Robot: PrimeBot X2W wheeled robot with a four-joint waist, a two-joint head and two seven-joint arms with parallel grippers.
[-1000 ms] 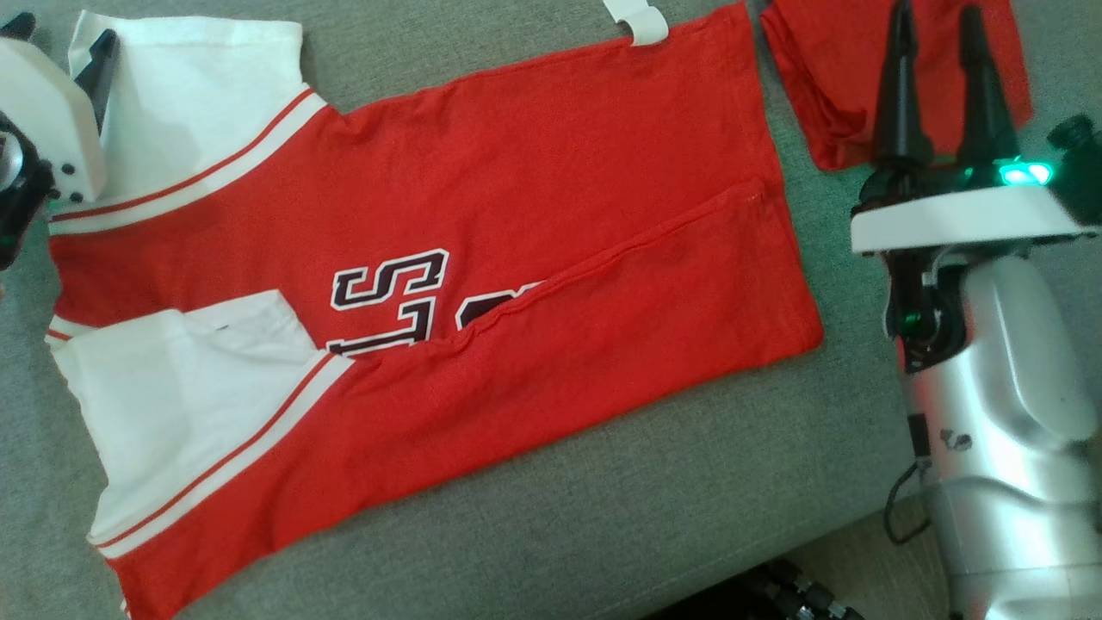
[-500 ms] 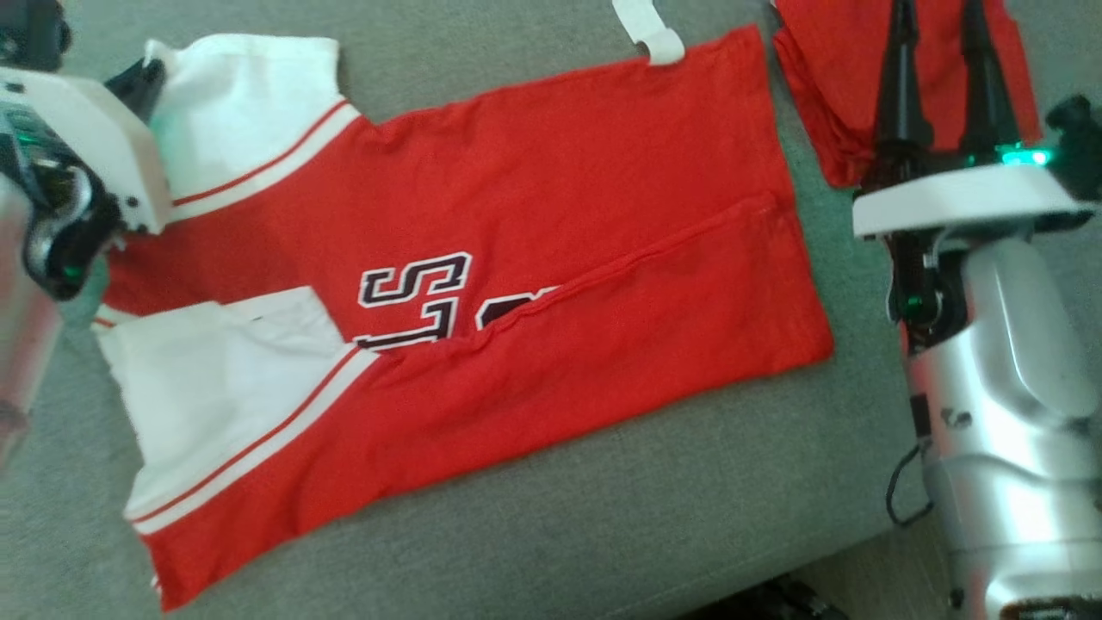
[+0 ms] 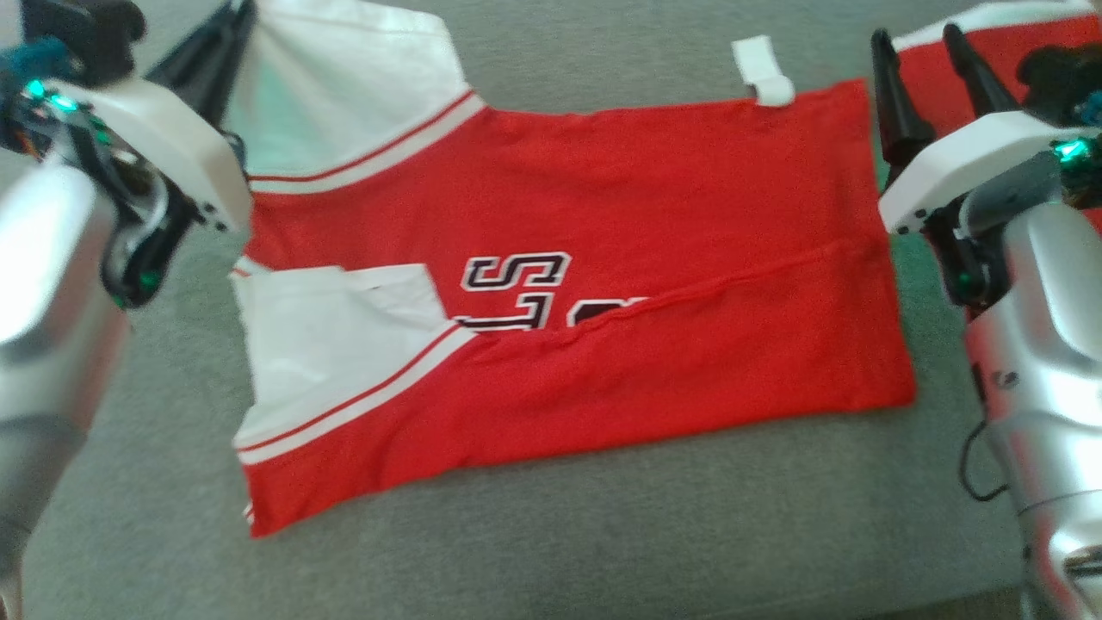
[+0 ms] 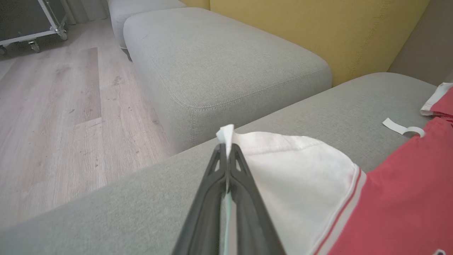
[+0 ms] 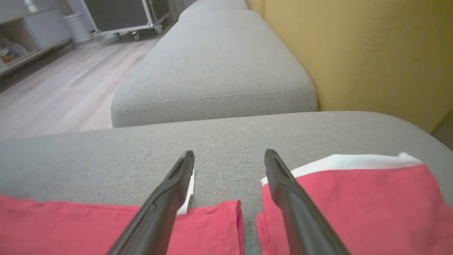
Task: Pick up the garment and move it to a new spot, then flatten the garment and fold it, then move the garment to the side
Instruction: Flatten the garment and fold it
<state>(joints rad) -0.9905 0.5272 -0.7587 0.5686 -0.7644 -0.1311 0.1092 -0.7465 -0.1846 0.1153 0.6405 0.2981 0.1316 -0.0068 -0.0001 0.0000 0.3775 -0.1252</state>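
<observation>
The garment, a red jersey with white sleeves and dark lettering, lies flat on the grey sofa cushion, its lower side folded over the front. My left gripper is shut on the edge of the far white sleeve, which is pinched between the tips of the gripper and lifted slightly. My right gripper stands open over the garment's far hem corner. In the right wrist view, grey cushion shows between the tips of the right gripper.
A second red cloth with a white band lies just right of the garment. A white loop tag sits at the hem's far edge. Beyond are another grey cushion, a yellow backrest and wood floor.
My left gripper has shut on the white sleeve's edge. The head camera has turned, shifting the whole picture right. My right gripper stays open, now nearer the garment's hem corner.
</observation>
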